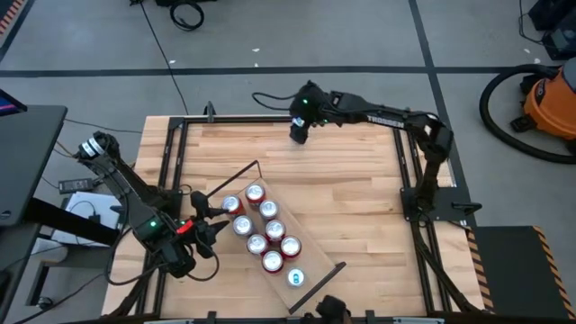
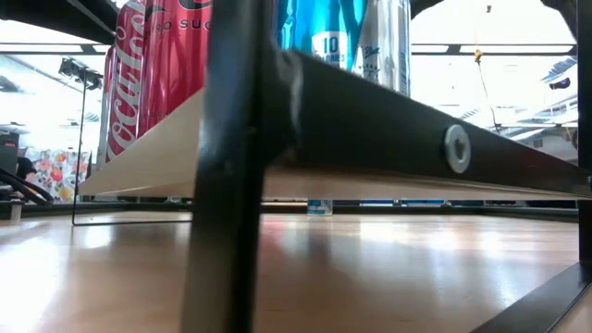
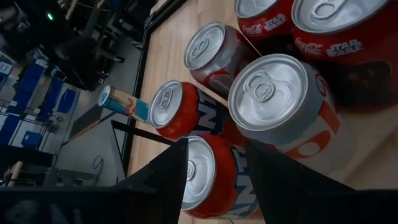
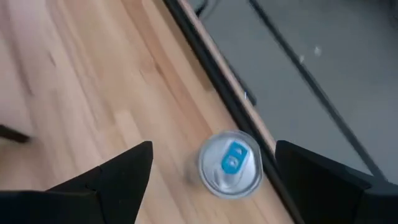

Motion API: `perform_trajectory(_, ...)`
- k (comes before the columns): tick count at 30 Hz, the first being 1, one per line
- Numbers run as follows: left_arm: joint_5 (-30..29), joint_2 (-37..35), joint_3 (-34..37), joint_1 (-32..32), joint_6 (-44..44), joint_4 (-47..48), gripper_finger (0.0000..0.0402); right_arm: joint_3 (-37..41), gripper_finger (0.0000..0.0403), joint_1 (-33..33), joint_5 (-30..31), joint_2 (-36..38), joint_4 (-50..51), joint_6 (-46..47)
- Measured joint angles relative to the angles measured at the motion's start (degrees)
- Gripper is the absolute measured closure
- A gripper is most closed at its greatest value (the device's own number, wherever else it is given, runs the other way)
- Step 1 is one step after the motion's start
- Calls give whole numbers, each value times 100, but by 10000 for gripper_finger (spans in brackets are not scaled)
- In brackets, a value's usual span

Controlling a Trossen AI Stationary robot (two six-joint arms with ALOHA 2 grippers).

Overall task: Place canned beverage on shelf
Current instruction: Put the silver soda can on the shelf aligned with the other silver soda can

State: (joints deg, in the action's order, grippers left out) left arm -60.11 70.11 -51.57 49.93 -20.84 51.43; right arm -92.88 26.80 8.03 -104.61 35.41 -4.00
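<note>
Right hand point(image 4: 208, 180) open over a blue-tabbed can point(image 4: 230, 164), that can hidden under it from above; left hand point(image 3: 214, 180) part shut beside shelf point(image 1: 310, 283) cans.

A workshop or lab: grey concrete floor point(image 1: 90, 54), loose cables point(image 1: 187, 13), and an orange shop vacuum point(image 1: 551, 101).

Red cans point(image 1: 256, 193) (silver tops), pale shelf point(image 1: 317, 273)

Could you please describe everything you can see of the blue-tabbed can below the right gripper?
The can shows a round silver metal lid with a bright blue pull tab. It is seen from above, so little of its side shows. It stands upright on the pale wood tabletop, close beside the black frame rail at the table's edge. The right gripper hovers over it, fingers open, touching nothing.
</note>
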Motion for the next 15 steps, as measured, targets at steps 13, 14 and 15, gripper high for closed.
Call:
perform_trajectory(13,324,0,0,15,-103,-13,230,-389,53,148,245,-685,193,187)
perform_trajectory(14,331,0,0,15,-103,-14,230,-389,53,153,248,-685,204,199)
perform_trajectory(15,339,0,0,15,-104,-14,230,-389,53,171,243,-685,225,213)
